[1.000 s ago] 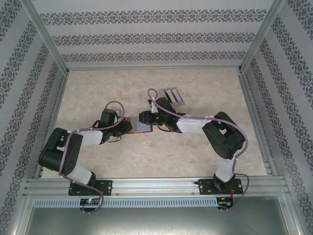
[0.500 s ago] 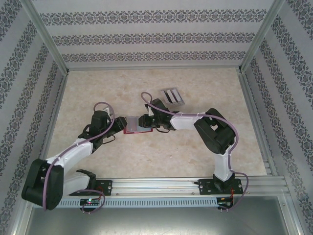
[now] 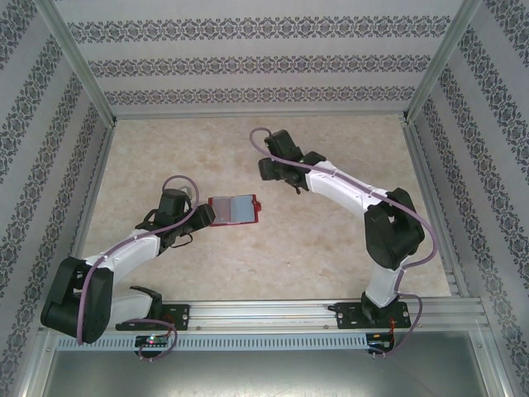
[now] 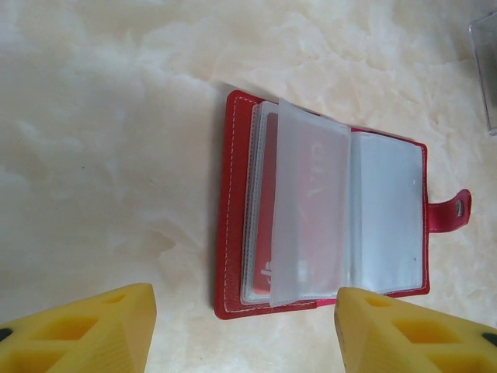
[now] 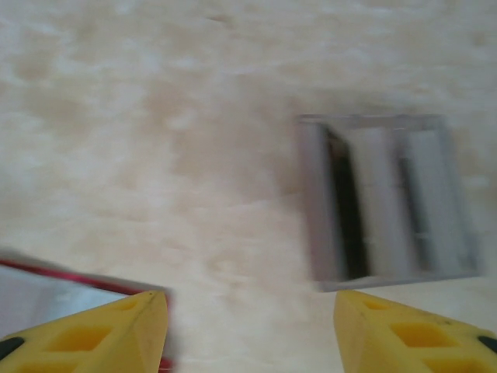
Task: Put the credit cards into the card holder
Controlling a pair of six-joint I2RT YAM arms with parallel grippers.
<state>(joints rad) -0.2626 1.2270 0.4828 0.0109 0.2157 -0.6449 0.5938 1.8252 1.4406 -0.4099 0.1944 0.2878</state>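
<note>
The card holder (image 3: 234, 210) lies open on the table, a red wallet (image 4: 233, 202) with clear sleeves. A red credit card (image 4: 266, 225) sits inside a sleeve on its left half, and one sleeve stands half lifted. My left gripper (image 4: 245, 315) is open just short of the wallet's near edge, with nothing between its yellow fingers (image 4: 101, 326). It sits to the wallet's left in the top view (image 3: 202, 217). My right gripper (image 5: 248, 311) is open and empty above bare table, near the back (image 3: 271, 171). A corner of the wallet (image 5: 46, 284) shows at its lower left.
A light grey slotted stand (image 5: 388, 198) lies ahead and right of my right gripper, blurred, with something dark in one slot (image 5: 345, 210). Aluminium posts and patterned walls enclose the marble-look table (image 3: 165, 149).
Both grippers have opened and let go of the wallet. The right arm has swung away toward the back, over the stand. The left gripper has drawn back to the left. The wallet stays open.
</note>
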